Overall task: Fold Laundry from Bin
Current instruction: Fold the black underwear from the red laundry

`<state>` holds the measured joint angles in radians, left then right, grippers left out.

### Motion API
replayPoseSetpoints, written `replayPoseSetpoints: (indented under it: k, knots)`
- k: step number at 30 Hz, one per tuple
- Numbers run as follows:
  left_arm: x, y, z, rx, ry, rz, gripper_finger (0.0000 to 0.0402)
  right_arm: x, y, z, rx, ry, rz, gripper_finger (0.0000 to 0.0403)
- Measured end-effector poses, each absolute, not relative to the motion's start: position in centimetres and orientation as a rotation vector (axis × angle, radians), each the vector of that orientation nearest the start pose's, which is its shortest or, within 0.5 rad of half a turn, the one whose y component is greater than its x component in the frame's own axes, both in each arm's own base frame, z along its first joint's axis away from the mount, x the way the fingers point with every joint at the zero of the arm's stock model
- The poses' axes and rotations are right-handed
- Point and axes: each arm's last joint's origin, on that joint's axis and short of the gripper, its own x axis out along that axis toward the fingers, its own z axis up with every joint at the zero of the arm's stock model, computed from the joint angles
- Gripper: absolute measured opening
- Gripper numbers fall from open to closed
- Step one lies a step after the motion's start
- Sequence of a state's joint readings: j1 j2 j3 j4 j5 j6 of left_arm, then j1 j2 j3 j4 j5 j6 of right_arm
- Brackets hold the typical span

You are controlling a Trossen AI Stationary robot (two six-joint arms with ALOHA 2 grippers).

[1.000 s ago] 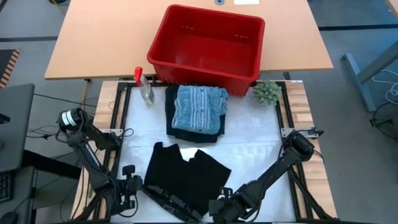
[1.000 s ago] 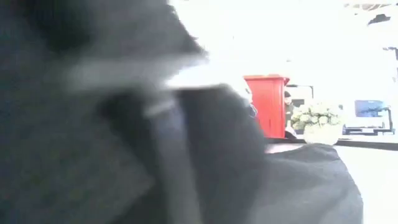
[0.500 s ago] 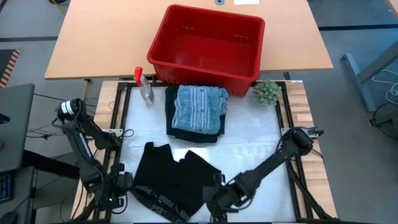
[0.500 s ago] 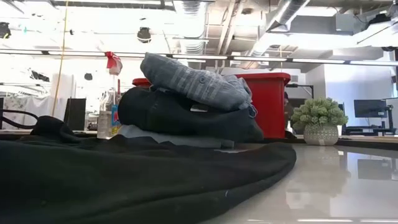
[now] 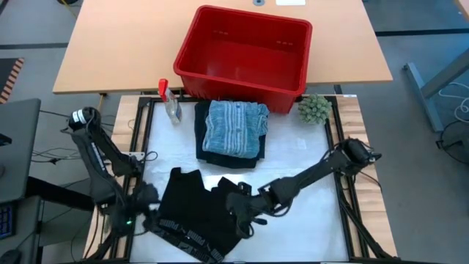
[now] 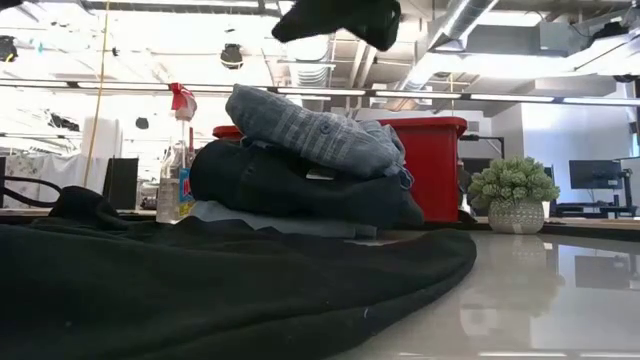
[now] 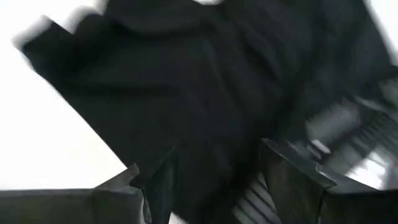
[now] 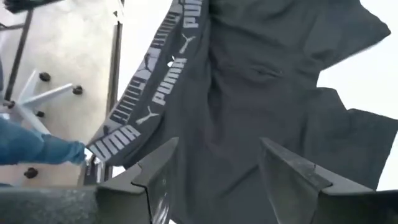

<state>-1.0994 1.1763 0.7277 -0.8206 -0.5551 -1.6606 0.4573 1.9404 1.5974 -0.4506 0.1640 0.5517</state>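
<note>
A black garment [image 5: 205, 209] lies spread on the white surface [image 5: 308, 165] in the lower middle of the high view, its lettered waistband [image 5: 187, 240] running along the lower edge. Its long axis runs from upper left to lower right. The right claw [image 5: 242, 213] hovers over the garment's right half with its fingers parted and nothing between them. The left claw [image 5: 143, 202] sits at the garment's left edge, also released and empty. Each claw is nearest its own side of the cloth, so a fold would likely start from both ends. A folded pile [image 5: 231, 132] with striped blue on top rests higher up, just below the empty red bin [image 5: 245, 51].
</note>
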Motion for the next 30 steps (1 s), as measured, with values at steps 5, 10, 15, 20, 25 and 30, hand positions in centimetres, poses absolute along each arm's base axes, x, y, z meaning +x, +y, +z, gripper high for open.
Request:
replayPoseSetpoints:
  k: [5,10,15,20,25,30]
  knots:
    - [13.3,-13.4,19.3,-0.424,0.902,0.411,0.0208,38.8,18.2,24.4,0.226,0.831,-0.022,0.0239]
    - [15.4,-10.4,17.9,-0.266,1.006,0.386,0.0208,37.7,17.1,21.0,0.271,0.911,-0.090,0.0239]
    - [16.1,-8.0,15.8,-0.246,1.111,0.329,0.0208,36.1,17.1,17.1,0.369,0.933,-0.150,0.0239]
    - [16.6,-6.1,15.3,-0.173,1.110,0.373,0.0208,34.7,18.4,15.8,0.386,0.945,-0.134,0.0239]
    - [17.5,-3.9,15.3,-0.137,1.148,0.340,0.0208,33.8,19.5,15.5,0.361,0.964,-0.107,0.0239]
    - [17.9,-1.4,16.8,-0.210,1.187,0.452,0.0207,33.5,19.7,15.9,0.358,0.974,-0.072,0.0239]
